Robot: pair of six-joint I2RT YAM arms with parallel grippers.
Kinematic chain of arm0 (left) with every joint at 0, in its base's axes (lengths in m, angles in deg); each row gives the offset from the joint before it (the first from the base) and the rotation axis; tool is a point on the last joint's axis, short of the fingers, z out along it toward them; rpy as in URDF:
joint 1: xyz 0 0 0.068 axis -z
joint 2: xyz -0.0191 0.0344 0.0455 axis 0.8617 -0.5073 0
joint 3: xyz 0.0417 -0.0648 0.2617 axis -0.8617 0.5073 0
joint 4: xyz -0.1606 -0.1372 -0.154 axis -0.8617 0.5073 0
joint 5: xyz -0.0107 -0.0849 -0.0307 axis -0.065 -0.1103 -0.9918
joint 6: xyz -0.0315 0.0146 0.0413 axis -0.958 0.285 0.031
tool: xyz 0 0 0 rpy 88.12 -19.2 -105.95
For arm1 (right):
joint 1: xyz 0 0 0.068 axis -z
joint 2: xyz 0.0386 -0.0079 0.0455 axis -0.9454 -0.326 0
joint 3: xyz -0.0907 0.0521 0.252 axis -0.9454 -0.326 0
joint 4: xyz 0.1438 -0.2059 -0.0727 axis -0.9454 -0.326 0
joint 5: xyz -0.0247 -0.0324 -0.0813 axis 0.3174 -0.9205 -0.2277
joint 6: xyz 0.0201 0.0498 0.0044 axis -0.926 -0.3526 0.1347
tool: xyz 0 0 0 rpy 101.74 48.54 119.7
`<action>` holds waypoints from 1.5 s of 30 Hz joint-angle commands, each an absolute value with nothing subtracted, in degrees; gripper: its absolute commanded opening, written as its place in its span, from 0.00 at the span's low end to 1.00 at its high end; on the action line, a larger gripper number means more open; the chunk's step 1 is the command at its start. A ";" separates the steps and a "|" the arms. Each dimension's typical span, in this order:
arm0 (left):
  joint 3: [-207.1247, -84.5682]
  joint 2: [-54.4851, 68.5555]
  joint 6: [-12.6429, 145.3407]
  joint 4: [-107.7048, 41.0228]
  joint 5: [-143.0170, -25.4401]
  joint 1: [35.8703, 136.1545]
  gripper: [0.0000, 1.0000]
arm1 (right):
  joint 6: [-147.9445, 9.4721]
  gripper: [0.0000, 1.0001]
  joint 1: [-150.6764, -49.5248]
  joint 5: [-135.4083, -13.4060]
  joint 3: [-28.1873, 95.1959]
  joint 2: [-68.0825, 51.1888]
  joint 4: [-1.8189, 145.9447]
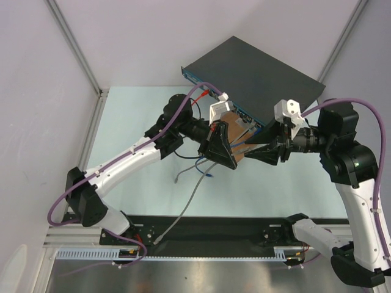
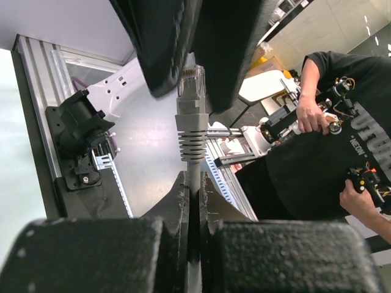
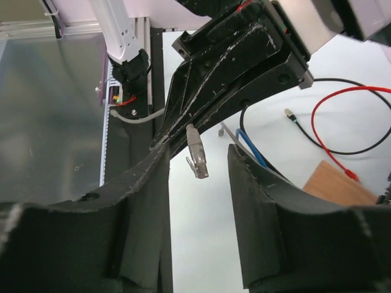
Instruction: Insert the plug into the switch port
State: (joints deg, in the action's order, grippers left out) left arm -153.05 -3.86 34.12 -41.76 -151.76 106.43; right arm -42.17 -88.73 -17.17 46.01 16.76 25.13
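Observation:
The switch [image 1: 256,72] is a flat black box at the back, with its blue socket strip [image 1: 201,82] facing the arms. My left gripper [image 1: 226,155] is shut on the grey cable [image 2: 194,177] just behind the plug [image 2: 190,97]. It holds the plug off the table, pointing at my right gripper [image 1: 244,151]. In the right wrist view the plug [image 3: 197,160] hangs between my right gripper's [image 3: 198,151] open fingers [image 3: 146,201] without touching them. The left gripper [image 3: 183,125] sits above it. The rest of the grey cable [image 1: 183,210] trails to the near edge.
A brown wooden board [image 1: 235,131] lies in front of the switch, under the grippers. Red [image 3: 342,122], blue [image 3: 250,149] and black [image 1: 183,152] cables lie loose on the table. A second grey plug end [image 1: 177,180] lies nearby. A black rail [image 1: 214,232] runs along the near edge.

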 commanded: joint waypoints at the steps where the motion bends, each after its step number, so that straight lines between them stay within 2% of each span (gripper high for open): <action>1: -153.22 -3.95 31.96 -46.26 -153.93 106.71 0.00 | -41.07 0.42 -90.05 -18.94 46.99 16.03 24.23; 3: -153.13 -4.13 31.09 -47.32 -154.10 106.71 0.00 | -40.19 0.37 -90.48 -19.03 47.43 15.42 23.18; 6: -153.13 -4.22 30.64 -47.85 -154.02 106.71 0.00 | -39.48 0.21 -90.75 -19.47 48.13 14.63 21.77; 7: -153.13 -4.31 30.73 -47.85 -154.01 106.71 0.01 | -39.48 0.09 -90.92 -19.73 48.48 14.37 21.33; 8: -153.04 -4.22 30.73 -47.94 -153.41 106.71 0.04 | -39.57 0.02 -90.92 -19.91 48.75 14.10 21.24; 10: -153.48 -3.78 33.00 -45.49 -151.74 106.36 0.26 | -39.75 0.00 -90.92 -20.43 49.10 13.75 20.63; 12: -156.10 -3.08 41.13 -35.93 -146.15 105.40 0.43 | -39.22 0.00 -90.92 -20.87 49.19 13.75 19.40; 16: -160.50 0.43 52.95 -25.01 -133.12 99.52 0.66 | -42.99 0.00 -90.75 -21.49 47.96 13.66 16.95; 18: -163.31 1.40 60.56 -19.91 -128.02 98.19 0.70 | -46.49 0.00 -90.31 -20.70 46.56 13.83 16.41; 23: -162.63 7.89 77.70 -15.25 -108.18 99.14 0.72 | -55.72 0.00 -84.44 -14.83 43.48 13.22 15.62; 25: -160.17 10.10 86.15 -14.11 -98.96 105.01 0.67 | -63.07 0.00 -79.17 -11.67 40.59 12.70 18.06; 26: -159.73 10.63 92.98 -12.53 -88.20 107.65 0.65 | -66.43 0.00 -77.58 -7.73 39.44 12.34 19.64; 29: -157.01 13.35 99.78 -13.56 -80.30 114.87 0.62 | -84.13 0.00 -73.44 -2.95 33.91 12.69 32.98; 31: -154.03 15.20 103.31 -14.97 -78.35 118.90 0.64 | -92.79 0.00 -73.08 -1.72 29.27 13.83 46.38; 32: -153.49 15.47 105.94 -15.50 -77.73 119.88 0.66 | -100.49 0.00 -73.00 -1.54 27.85 14.18 50.21; 34: -153.22 15.38 107.37 -15.42 -77.64 122.08 0.68 | -104.94 0.00 -73.08 -1.37 26.17 14.80 56.28; 45: -155.77 10.99 107.11 -14.18 -76.49 125.87 0.58 | -106.90 0.00 -74.14 -1.80 25.99 15.24 56.05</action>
